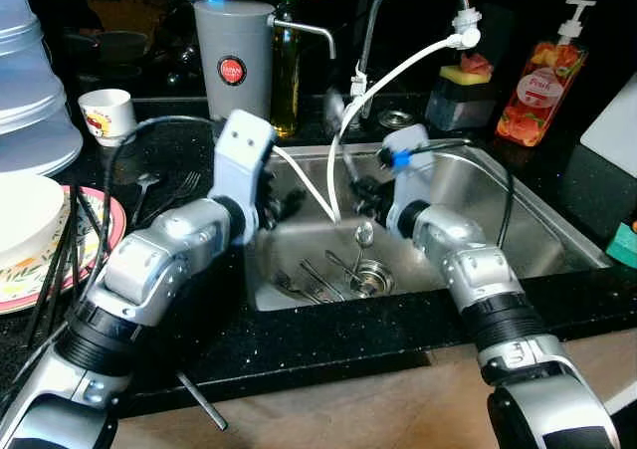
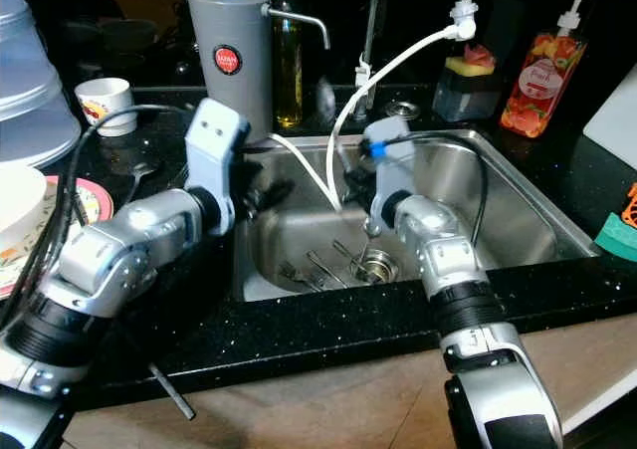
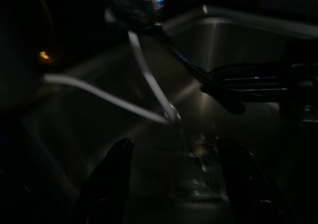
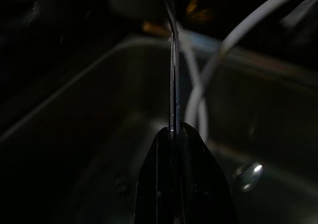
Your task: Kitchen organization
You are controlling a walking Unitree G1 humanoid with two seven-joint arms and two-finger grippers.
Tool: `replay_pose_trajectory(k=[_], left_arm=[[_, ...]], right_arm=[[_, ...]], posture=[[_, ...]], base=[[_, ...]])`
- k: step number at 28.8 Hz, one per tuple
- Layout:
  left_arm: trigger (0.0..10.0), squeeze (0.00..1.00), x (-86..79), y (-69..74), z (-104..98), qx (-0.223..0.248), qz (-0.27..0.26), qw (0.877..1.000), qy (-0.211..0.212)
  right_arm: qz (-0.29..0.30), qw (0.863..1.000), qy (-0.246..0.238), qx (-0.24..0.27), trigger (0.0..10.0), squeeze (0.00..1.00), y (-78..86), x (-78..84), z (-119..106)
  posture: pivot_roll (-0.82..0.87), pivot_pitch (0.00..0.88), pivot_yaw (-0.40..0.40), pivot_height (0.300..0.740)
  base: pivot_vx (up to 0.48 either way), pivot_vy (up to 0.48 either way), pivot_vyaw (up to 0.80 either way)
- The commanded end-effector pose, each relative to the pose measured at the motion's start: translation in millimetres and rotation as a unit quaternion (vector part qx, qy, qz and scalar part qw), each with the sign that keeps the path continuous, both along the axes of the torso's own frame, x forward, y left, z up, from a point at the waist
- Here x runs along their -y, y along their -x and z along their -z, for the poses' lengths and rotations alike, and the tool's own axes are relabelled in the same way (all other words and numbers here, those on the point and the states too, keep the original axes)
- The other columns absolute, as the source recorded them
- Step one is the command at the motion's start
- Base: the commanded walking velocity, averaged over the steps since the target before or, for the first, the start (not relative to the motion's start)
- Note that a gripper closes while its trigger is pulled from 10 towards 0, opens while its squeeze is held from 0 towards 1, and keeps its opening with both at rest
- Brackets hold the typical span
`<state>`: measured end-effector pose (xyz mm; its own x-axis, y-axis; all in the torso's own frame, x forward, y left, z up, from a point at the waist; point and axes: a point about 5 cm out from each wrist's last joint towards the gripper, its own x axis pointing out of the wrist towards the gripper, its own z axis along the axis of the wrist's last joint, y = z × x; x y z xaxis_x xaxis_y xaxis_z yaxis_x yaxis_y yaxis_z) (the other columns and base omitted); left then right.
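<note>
Right wrist view: right gripper [image 4: 175, 134] jaws clamp a spoon [image 1: 364, 234] over the sink [image 1: 557, 232]; left gripper [image 3: 174, 157] jaws gape.

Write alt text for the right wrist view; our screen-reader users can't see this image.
Dim close-up: the right gripper's two black fingers are shut on a thin metal utensil handle that sticks straight out over a steel sink. A white hose curves down into the basin beside it.

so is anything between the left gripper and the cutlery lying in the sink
Yes: the white hose crosses the basin ahead of the open left gripper, and the right gripper holds a spoon above the cutlery by the drain.
</note>
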<state>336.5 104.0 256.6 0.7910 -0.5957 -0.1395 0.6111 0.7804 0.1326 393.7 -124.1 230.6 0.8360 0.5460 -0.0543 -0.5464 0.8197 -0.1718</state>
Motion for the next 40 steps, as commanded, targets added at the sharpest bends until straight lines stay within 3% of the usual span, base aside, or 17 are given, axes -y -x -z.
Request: replay_pose_trajectory(k=[1,8,11,17,18,19,20,21,34,37,38,39,40], left_arm=[[10.0,0.00,1.2,3.2,2.3,-0.011,0.009,1.000,0.004],[10.0,0.00,4.9,9.2,7.4,-0.023,0.033,0.998,-0.039],[10.0,0.00,5.2,13.5,12.2,-0.038,0.048,0.997,-0.053],[10.0,0.00,5.7,18.2,17.9,-0.050,0.056,0.994,-0.074],[10.0,0.00,5.4,18.2,18.3,-0.051,0.053,0.994,-0.076],[10.0,0.00,5.1,18.1,18.5,-0.052,0.050,0.994,-0.076],[10.0,0.00,4.9,18.1,18.5,-0.053,0.049,0.994,-0.076],[10.0,0.00,4.4,17.8,19.6,-0.056,0.045,0.994,-0.079],[10.0,0.00,4.6,18.0,23.6,-0.064,0.042,0.994,-0.084],[10.0,0.00,4.7,18.4,24.9,-0.066,0.041,0.993,-0.083],[10.0,0.00,4.5,18.4,25.5,-0.067,0.040,0.993,-0.084],[10.0,0.00,4.3,18.3,25.9,-0.068,0.040,0.993,-0.084],[10.0,0.00,4.1,18.3,26.3,-0.069,0.039,0.993,-0.084]], right_arm=[[-0.013,1.000,0.018,0.002,0.0,0.00,-0.6,0.8,0.9],[-0.033,0.998,0.047,-0.026,0.0,0.00,-3.4,0.1,16.0],[-0.043,0.995,0.082,-0.036,0.0,0.00,-4.6,0.4,22.6],[-0.051,0.994,0.084,-0.037,0.0,0.00,-5.3,-2.6,25.4],[-0.055,0.995,0.082,-0.033,3.3,0.00,-5.0,-4.6,24.6],[-0.058,0.995,0.080,-0.031,5.5,0.00,-4.9,-6.2,24.1],[-0.060,0.995,0.079,-0.029,5.5,0.00,-4.8,-7.2,23.8],[-0.063,0.995,0.079,-0.028,10.0,0.00,-4.3,-8.8,24.3],[-0.071,0.994,0.081,-0.029,10.0,0.00,-4.2,-10.2,28.0],[-0.079,0.993,0.086,-0.032,10.0,0.04,-3.2,-11.0,30.5],[-0.083,0.992,0.088,-0.035,10.0,0.53,-2.8,-11.3,32.0],[-0.085,0.992,0.088,-0.037,10.0,0.53,-2.5,-11.4,32.9],[-0.086,0.991,0.090,-0.039,10.0,0.75,-2.1,-11.6,33.9]], posture=[[-0.03,0.054,-0.031,0.740],[-0.03,0.045,-0.032,0.740],[-0.03,0.034,-0.040,0.740],[-0.03,0.030,-0.046,0.740],[-0.03,0.030,-0.046,0.740],[-0.03,0.030,-0.046,0.740],[-0.03,0.030,-0.046,0.740],[-0.03,0.019,-0.048,0.740],[-0.04,0.002,-0.051,0.740],[-0.04,0.002,-0.052,0.740],[-0.04,0.006,-0.054,0.740],[-0.04,0.006,-0.054,0.740],[-0.04,0.008,-0.055,0.740]], base=[[0.000,0.000,0.00],[0.000,0.000,0.00],[0.000,0.000,0.00],[0.000,0.000,0.00],[0.000,0.000,0.00],[0.000,0.000,0.00],[0.000,0.000,0.00],[0.000,0.000,0.00],[0.000,0.000,0.00],[0.000,0.000,0.00],[0.000,0.000,0.00],[0.000,0.000,0.00],[0.000,0.000,0.00]])
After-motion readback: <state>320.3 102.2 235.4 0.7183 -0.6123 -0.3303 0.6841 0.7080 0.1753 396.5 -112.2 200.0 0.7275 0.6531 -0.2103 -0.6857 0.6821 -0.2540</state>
